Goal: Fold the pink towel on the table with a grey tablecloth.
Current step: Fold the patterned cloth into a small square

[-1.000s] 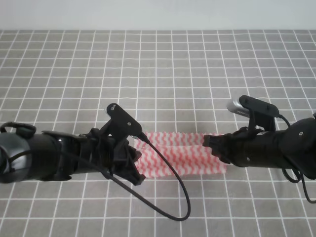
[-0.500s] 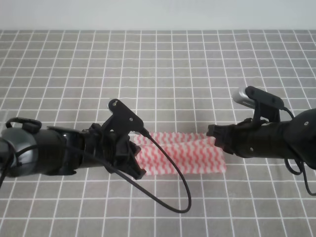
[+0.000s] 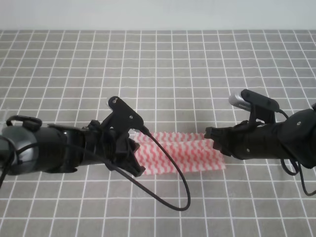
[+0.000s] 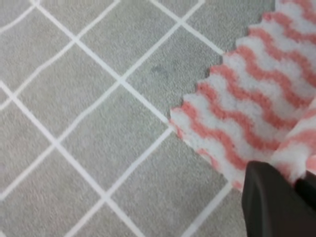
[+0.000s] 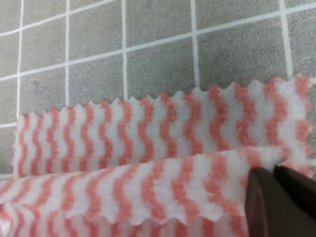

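The pink towel (image 3: 180, 152) lies as a folded strip on the table with a grey tablecloth (image 3: 158, 74), at the front middle. My left gripper (image 3: 138, 160) is low over the strip's left end. In the left wrist view its dark fingers (image 4: 269, 202) pinch a raised fold of the towel (image 4: 247, 108) at the corner. My right gripper (image 3: 211, 138) is at the strip's right end. In the right wrist view its fingers (image 5: 266, 202) are closed on the edge of the upper layer of the towel (image 5: 148, 148), which lies over the lower layer.
A black cable (image 3: 173, 197) loops from the left arm onto the cloth in front of the towel. The grid cloth runs to a pale wall (image 3: 158, 15) at the back. Both arms lie low across the front of the table.
Both grippers have moved slightly away from the front edge while still holding the towel ends. The strip looks a little narrower and tidier than a second ago.
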Controlling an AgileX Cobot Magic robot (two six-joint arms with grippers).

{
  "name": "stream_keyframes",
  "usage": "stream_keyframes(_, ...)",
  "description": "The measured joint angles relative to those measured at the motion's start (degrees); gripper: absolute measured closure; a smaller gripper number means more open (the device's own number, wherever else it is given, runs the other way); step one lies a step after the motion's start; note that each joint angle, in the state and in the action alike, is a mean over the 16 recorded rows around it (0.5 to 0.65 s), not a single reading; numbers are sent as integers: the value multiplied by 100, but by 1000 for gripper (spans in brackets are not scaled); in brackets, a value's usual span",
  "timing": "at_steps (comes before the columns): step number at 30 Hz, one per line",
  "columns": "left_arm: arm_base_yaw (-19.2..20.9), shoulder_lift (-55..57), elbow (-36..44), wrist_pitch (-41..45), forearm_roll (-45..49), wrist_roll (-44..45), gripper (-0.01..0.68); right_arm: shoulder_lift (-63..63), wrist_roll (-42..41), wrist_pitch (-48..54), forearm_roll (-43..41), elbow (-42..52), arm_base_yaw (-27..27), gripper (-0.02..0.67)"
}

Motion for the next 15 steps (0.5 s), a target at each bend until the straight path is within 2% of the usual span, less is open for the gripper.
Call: stream_keyframes(15,0,116,-164,106,1,176,674,24,3,-39,2,-7,1,664)
